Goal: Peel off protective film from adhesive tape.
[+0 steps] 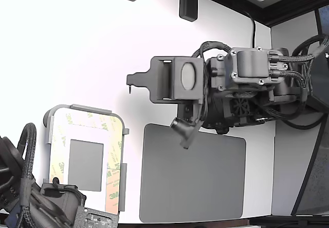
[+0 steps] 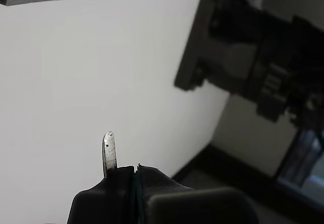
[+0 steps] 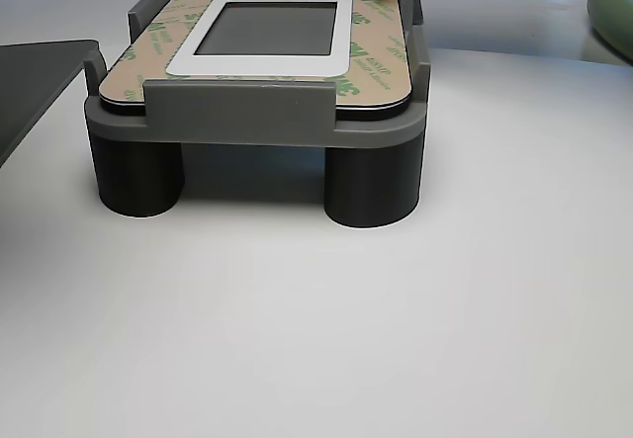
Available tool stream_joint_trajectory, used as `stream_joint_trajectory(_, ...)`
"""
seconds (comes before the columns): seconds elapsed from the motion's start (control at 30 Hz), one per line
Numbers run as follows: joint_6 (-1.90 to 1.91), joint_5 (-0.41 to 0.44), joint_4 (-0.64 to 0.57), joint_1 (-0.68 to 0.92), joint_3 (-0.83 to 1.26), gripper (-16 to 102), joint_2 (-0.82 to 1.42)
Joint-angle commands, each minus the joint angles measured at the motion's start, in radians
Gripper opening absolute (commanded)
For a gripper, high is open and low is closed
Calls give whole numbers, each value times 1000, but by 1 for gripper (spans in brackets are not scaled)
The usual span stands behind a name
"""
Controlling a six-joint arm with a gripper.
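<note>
A white round-cornered plate with a small grey rectangle lies in a grey fixture at the exterior view's lower left. Tan protective film with green 3M logos borders it, also seen up close as protective film on the plate. The adhesive tape lies under that film and does not show apart from it. My gripper hangs well above and to the right of the plate, not touching it. In the wrist view a single thin metal blade shows at the gripper, with nothing held.
A large dark grey mat lies right of the fixture, whose edge shows as the mat. A second arm with cables sits at the plate's near end. Black brackets hang at the table's far edge.
</note>
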Motion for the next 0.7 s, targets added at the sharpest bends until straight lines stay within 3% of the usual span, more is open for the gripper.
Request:
stream_joint_trajectory(0.0,-247,-48,-133,-9,-28,-10,-54)
stream_joint_trajectory(0.13,-287,-87,-229,21,-34,-10,-127)
stream_joint_trajectory(0.37,-244,-95,-253,140,-31,-10,-170)
stream_joint_trajectory(0.67,-114,-137,-259,267,-160,-10,-402)
